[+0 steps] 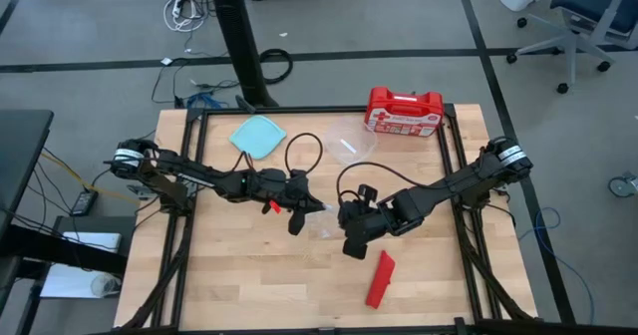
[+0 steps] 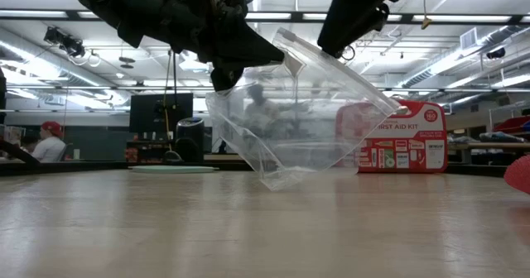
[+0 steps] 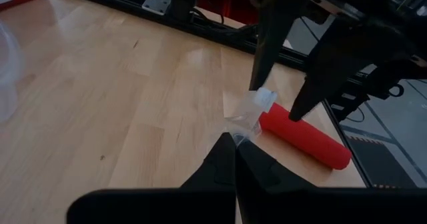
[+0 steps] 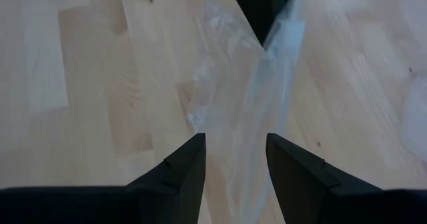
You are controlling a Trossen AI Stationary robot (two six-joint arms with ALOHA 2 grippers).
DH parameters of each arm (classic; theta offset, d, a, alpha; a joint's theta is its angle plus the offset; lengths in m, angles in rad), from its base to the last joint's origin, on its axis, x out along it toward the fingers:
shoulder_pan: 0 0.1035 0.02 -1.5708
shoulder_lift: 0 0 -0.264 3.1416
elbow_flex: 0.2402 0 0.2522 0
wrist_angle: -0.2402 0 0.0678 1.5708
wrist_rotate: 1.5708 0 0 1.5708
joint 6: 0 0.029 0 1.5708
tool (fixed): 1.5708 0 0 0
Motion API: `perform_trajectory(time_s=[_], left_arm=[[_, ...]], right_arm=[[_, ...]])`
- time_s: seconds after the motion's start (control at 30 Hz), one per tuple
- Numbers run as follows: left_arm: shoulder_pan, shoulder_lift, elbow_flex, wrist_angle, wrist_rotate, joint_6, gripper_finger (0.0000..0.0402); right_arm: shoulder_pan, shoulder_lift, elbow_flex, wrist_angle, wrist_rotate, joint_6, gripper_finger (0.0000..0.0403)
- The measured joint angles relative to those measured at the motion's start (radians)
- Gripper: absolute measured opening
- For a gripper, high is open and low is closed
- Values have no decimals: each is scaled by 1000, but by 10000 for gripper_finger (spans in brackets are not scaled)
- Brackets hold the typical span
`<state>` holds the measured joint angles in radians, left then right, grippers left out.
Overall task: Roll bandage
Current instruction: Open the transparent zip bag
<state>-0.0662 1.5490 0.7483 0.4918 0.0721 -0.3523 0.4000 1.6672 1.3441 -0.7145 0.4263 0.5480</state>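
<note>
At the far left of the table [image 1: 249, 275], the left arm reaches in from its mount toward the middle. Behind it, near the back edge, a light blue plastic lid lies flat. The left gripper [image 1: 295, 215] hangs over the centre of the table with its fingers [image 3: 227, 159] clenched on one edge of a clear plastic bag [image 2: 290, 129], lifting that side off the wood. From table height the bag hangs open and tilted, its lower corner touching the surface while its rim slants up between the two grippers.

Just to the right, the right gripper [image 1: 351, 243] points down at the same bag. Its fingers [image 4: 187, 164] stand apart, with the thin plastic running between them; whether they press on the film cannot be told from these views.

The bandage [image 1: 380, 278], rolled into a small red cylinder, lies on the wood near the front edge, just right of and in front of the right gripper, outside the bag and touched by neither gripper. The left wrist camera shows it [image 3: 303, 136] lying beyond the bag's edge.

At the back right, a red first-aid kit [image 1: 403, 112] stands upright on the table, well apart from both grippers. A second piece of clear plastic [image 1: 349, 146] rests just left of it.
</note>
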Motion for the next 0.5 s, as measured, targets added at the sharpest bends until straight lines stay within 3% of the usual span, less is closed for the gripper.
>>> perform_trajectory(time_s=[0.33, 0.5], left_arm=[[0, 0, 0, 42, 60, -1, 0], [0, 0, 0, 53, 65, -8, 0]], right_arm=[[-3, 0, -35, 144, 0, -150, 155], [-12, 0, -115, 322, -6, -230, 155]])
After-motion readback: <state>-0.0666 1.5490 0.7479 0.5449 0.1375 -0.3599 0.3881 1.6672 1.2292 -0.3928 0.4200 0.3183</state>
